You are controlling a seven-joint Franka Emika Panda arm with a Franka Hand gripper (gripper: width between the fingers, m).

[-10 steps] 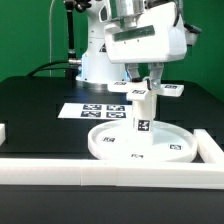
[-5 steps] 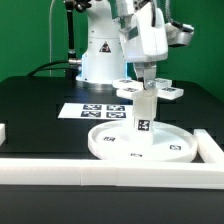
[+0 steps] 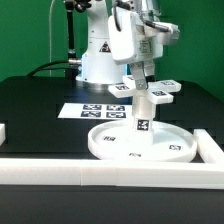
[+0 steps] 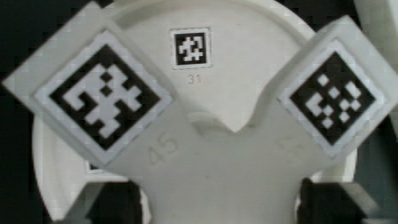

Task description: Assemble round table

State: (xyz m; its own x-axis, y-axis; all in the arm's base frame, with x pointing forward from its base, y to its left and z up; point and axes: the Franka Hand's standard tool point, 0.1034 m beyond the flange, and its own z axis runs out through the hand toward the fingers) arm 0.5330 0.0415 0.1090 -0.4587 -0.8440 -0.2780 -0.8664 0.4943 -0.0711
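Observation:
The large round rimmed disc (image 3: 140, 145) lies flat at the front of the table. The short thick cylinder (image 3: 143, 115) stands upright on its middle. The cross-shaped piece (image 3: 147, 90) sits level on top of the cylinder. My gripper (image 3: 143, 78) comes straight down from above and is shut on the cross-shaped piece. In the wrist view two tagged arms of the cross-shaped piece (image 4: 214, 120) fill the picture, with the disc (image 4: 192, 25) behind them. My gripper (image 4: 214, 205) shows dark fingers (image 4: 98, 200) pressed against the piece's two sides.
The marker board (image 3: 92, 110) lies flat behind the disc. A long white rail (image 3: 100, 172) runs along the front edge, with another rail (image 3: 210, 148) at the exterior view's right and a short piece (image 3: 3, 132) at its left. The robot base (image 3: 100, 55) stands at the back.
My wrist has rotated about the vertical axis, and the cross-shaped piece has turned with it on top of the cylinder. The disc and cylinder have stayed in place.

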